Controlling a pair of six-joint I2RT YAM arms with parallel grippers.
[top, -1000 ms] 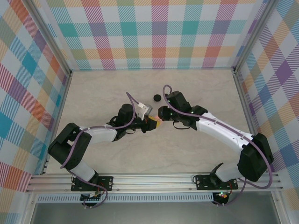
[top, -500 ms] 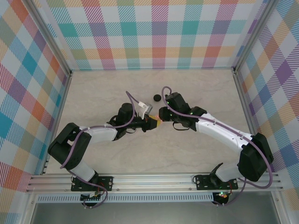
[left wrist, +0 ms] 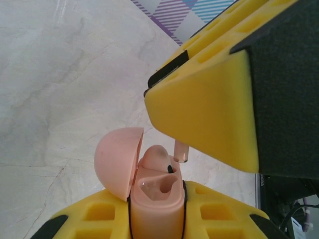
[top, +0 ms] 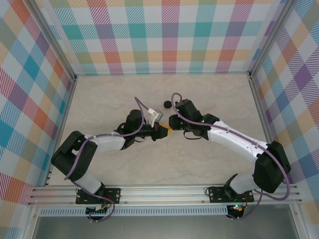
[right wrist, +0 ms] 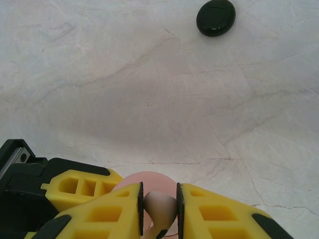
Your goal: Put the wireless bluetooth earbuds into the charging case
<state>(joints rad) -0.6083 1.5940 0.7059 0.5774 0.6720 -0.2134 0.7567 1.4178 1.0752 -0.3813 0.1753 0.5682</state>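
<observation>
My left gripper [left wrist: 155,221] is shut on the pale pink charging case [left wrist: 153,199], held upright with its round lid [left wrist: 117,159] swung open to the left. One pink earbud [left wrist: 155,155] sits in the far socket. The near socket is empty. My right gripper [right wrist: 159,211] is shut on another pale pink earbud [right wrist: 160,205]. Its stem [left wrist: 181,152] hangs a little above the case's right side, apart from it. In the top view the two grippers [top: 162,130] [top: 172,123] meet at mid-table.
A round black puck [right wrist: 216,17] [top: 166,104] lies on the marble table just beyond the grippers. Checked walls stand on three sides, and open tabletop [top: 214,94] lies all around the arms.
My right gripper has barely moved with the earbud. The left arm holds the case still.
</observation>
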